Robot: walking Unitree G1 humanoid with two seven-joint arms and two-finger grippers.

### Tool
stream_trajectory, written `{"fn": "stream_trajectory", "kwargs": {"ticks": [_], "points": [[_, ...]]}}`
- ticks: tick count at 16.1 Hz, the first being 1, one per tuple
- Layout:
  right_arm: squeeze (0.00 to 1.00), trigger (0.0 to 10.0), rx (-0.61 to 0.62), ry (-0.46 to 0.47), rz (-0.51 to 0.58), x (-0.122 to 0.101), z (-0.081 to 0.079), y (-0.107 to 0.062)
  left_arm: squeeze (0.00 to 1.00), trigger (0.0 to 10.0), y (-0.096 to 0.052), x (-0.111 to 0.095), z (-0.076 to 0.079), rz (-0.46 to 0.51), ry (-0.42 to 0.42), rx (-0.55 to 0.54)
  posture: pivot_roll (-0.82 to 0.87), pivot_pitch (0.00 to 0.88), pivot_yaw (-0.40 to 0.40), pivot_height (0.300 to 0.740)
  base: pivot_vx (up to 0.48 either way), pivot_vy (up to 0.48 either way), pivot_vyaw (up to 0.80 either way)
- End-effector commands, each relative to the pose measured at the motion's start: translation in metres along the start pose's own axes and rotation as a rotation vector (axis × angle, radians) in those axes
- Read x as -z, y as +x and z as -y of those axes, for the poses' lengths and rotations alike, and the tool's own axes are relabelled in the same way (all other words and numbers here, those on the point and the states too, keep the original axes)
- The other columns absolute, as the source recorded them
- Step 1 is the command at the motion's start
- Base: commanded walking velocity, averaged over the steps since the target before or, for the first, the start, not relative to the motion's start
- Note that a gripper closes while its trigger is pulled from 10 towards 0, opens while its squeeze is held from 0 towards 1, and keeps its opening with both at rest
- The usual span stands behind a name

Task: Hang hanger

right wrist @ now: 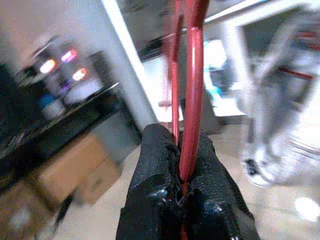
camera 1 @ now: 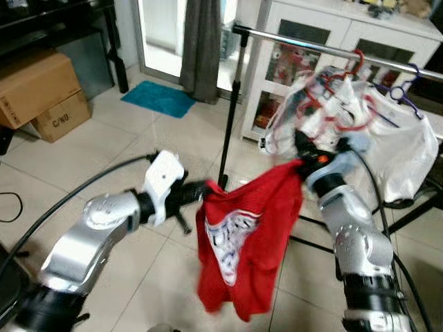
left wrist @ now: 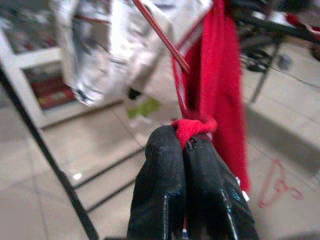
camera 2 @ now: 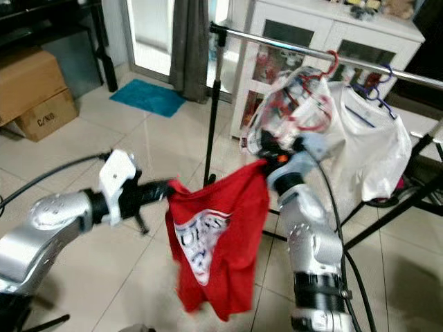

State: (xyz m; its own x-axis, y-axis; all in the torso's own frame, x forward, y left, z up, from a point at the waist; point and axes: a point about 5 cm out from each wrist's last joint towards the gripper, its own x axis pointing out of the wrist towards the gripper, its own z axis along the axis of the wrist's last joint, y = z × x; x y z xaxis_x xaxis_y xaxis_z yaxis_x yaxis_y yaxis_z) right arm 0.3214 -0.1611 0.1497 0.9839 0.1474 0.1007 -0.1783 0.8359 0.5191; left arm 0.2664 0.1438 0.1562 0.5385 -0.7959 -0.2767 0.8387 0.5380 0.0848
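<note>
A red T-shirt [camera 1: 242, 242] with a white print hangs between my two grippers, below and in front of the chrome clothes rail [camera 1: 297, 43]. My left gripper [camera 1: 199, 192] is shut on the shirt's left shoulder; the left wrist view shows red cloth [left wrist: 192, 127] pinched between its fingers [left wrist: 160, 170]. My right gripper [camera 1: 304, 155] is raised near the rail and shut on the shirt's red hanger [right wrist: 190, 100], whose wire runs up between the black fingers [right wrist: 155, 165]. On the rail hang a pale garment on a red hanger [camera 1: 311, 104] and a white shirt [camera 1: 401, 152] on a purple hanger.
The rack's black upright [camera 1: 232, 117] and floor legs stand just behind the shirt. A white glass-door cabinet [camera 1: 332, 41] is behind the rail. Cardboard boxes [camera 1: 38, 90], a blue mat [camera 1: 159, 98] and a grey curtain [camera 1: 201, 48] lie to the far left. A spare hanger [left wrist: 277, 182] lies on the tiles.
</note>
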Motion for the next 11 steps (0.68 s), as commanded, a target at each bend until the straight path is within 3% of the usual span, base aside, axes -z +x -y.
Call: {"fn": "stream_trajectory", "kwargs": {"ticks": [1, 2, 4, 5, 7, 9, 11], "points": [[0.0, 0.0, 0.057, 0.072, 0.075, -0.014, 0.009, 0.003, 0.0, 0.0, -0.003, -0.003, 0.008, -0.019, 0.008, 0.065, -0.04, 0.0, -0.083, 0.74, 0.0, 0.0, 0.0], [0.0, 0.0, 0.076, 0.117, 0.105, -0.019, 0.013, 0.004, 0.0, 0.0, -0.008, 0.003, 0.01, -0.07, -0.002, 0.08, -0.04, 0.0, -0.083, 0.74, 0.0, 0.0, 0.0], [0.0, 0.0, 0.062, 0.191, 0.201, -0.039, 0.016, 0.01, 0.0, 0.0, -0.025, 0.036, 0.007, -0.285, -0.023, 0.064, -0.04, 0.0, -0.082, 0.74, 0.0, 0.0, 0.0], [0.0, 0.0, 0.044, 0.211, 0.219, -0.044, 0.015, 0.012, 0.0, 0.0, -0.029, 0.045, 0.005, -0.335, -0.015, 0.046, -0.04, 0.0, -0.082, 0.74, 0.0, 0.0, 0.0], [0.0, 0.0, -0.124, 0.326, 0.27, -0.065, -0.002, 0.017, 0.0, 0.0, -0.041, 0.077, 0.0, -0.477, -0.035, -0.011, -0.04, 0.0, -0.077, 0.74, 0.0, 0.0, 0.0], [0.0, 0.0, -0.264, 0.348, 0.267, -0.072, -0.022, 0.017, 0.0, 0.0, -0.041, 0.089, 0.003, -0.501, -0.039, -0.025, -0.05, 0.0, -0.074, 0.74, 0.0, 0.0, 0.0], [0.0, 0.0, -0.259, 0.385, 0.296, -0.074, -0.026, 0.019, 0.0, 0.0, -0.034, 0.086, 0.01, -0.442, -0.087, -0.005, -0.05, 0.0, -0.074, 0.74, 0.0, 0.0, 0.0]]}}
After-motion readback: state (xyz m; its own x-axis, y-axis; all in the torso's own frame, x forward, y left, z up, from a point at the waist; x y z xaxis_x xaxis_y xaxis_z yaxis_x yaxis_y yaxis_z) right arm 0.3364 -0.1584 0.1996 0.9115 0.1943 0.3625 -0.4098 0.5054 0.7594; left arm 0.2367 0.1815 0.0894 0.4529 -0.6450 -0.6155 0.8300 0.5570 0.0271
